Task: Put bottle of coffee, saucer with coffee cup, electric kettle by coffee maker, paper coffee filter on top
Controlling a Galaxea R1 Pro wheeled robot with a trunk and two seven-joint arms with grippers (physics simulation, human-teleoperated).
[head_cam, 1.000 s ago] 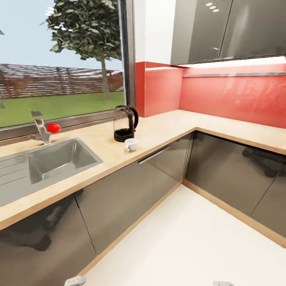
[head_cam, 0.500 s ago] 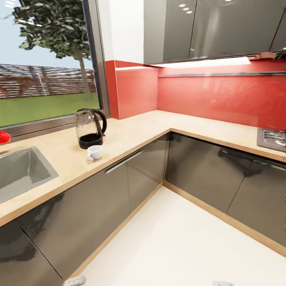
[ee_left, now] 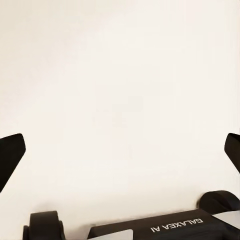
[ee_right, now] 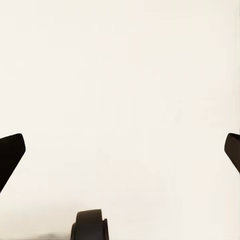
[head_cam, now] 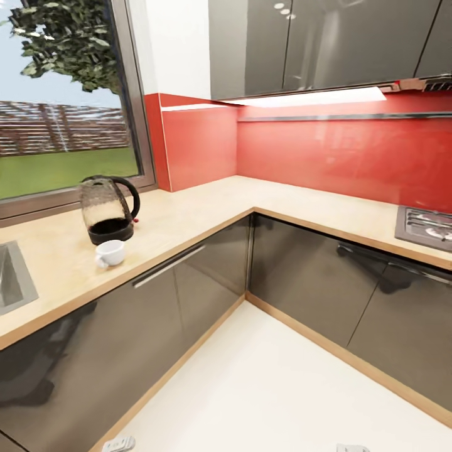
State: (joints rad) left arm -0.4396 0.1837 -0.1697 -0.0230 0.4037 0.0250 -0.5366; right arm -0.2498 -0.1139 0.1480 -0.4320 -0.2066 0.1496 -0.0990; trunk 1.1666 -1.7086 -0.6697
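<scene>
The glass electric kettle (head_cam: 108, 210) with a black base and handle stands on the beige countertop (head_cam: 207, 210) near the window. Just in front of it sits the white coffee cup (head_cam: 110, 253), directly on the counter. My left gripper (ee_left: 120, 150) is open, its dark fingertips (ee_left: 11, 156) spread wide over pale floor with nothing between them. My right gripper (ee_right: 120, 150) is open in the same way above the floor, with its fingertips (ee_right: 11, 154) far apart. The coffee maker, coffee bottle, filter and saucer are out of view.
The L-shaped counter runs along dark glossy cabinets (head_cam: 301, 270) and a red backsplash (head_cam: 326, 150). A sink corner (head_cam: 12, 279) is at the far left, a gas hob (head_cam: 427, 226) at the right. White floor (head_cam: 276, 389) lies before the cabinets.
The head view has swung to the right: the tap and most of the sink slid out at the left and the hob came in at the right. Kettle and cup keep their places on the counter.
</scene>
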